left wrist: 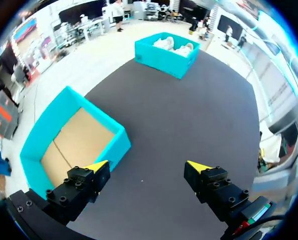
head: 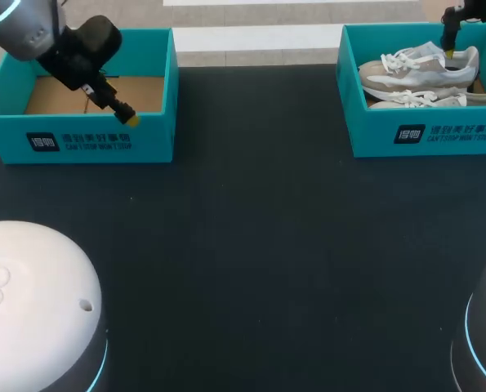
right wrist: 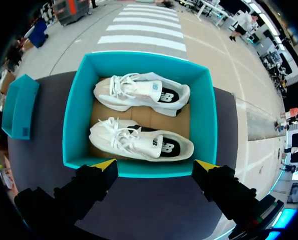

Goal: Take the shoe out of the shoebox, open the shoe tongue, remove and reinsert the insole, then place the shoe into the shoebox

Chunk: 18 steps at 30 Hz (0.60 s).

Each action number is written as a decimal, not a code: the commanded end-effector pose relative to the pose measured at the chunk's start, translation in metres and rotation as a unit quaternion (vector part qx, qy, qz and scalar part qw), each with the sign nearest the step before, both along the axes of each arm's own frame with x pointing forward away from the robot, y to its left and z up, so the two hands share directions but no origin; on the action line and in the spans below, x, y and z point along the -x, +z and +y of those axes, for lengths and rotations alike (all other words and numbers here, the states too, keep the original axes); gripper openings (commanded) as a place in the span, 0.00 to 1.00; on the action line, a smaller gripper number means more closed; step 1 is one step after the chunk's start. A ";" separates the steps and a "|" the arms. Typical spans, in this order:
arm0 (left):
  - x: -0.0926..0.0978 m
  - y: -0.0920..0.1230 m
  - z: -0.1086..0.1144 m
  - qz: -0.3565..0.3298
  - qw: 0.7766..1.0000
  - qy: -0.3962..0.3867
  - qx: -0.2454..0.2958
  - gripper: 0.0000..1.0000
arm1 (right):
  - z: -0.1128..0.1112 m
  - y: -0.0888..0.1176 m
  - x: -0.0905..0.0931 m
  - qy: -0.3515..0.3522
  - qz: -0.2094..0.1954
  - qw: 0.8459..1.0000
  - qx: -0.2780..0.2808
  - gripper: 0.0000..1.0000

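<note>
Over the right shoebox point(right wrist: 138, 170) my right fingers point(right wrist: 154, 172) hang spread above two shoes point(right wrist: 138, 142) lying inside, insoles in them; that fits start or finish. Left fingers point(left wrist: 146, 172) spread too.

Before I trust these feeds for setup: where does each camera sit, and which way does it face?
Head: above and behind, looking down on the table; both arms enter from the upper corners.
Left wrist: over the empty box; open left tool shows.
Right wrist: over the shoe box with two shoes; open right tool shows.
All views share both boxes.
</note>
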<state>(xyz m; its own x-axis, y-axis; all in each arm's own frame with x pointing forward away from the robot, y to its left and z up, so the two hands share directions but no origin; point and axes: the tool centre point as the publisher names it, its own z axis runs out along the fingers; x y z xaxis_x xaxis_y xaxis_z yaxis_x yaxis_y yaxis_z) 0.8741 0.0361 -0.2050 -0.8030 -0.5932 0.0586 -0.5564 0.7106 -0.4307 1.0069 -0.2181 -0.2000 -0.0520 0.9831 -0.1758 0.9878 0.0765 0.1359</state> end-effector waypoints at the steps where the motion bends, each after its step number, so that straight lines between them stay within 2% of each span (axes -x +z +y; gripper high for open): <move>1: 0.002 -0.001 0.006 0.044 0.996 0.081 -0.010 1.00 | 0.008 0.006 0.016 0.002 0.005 1.000 0.001 1.00; 8: -0.004 -0.009 0.021 0.076 0.974 0.215 -0.008 1.00 | 0.023 -0.005 0.057 -0.003 0.016 1.000 -0.025 1.00; 12: -0.015 -0.015 0.033 0.085 0.956 0.281 -0.005 1.00 | 0.031 -0.014 0.084 0.013 0.004 1.000 -0.027 1.00; 14: -0.019 -0.014 0.039 0.100 0.945 0.312 0.002 1.00 | 0.032 -0.018 0.096 0.008 0.015 0.999 -0.033 1.00; 18: -0.023 -0.014 0.048 0.100 0.936 0.337 -0.012 1.00 | 0.028 -0.022 0.117 -0.016 0.030 0.999 -0.041 1.00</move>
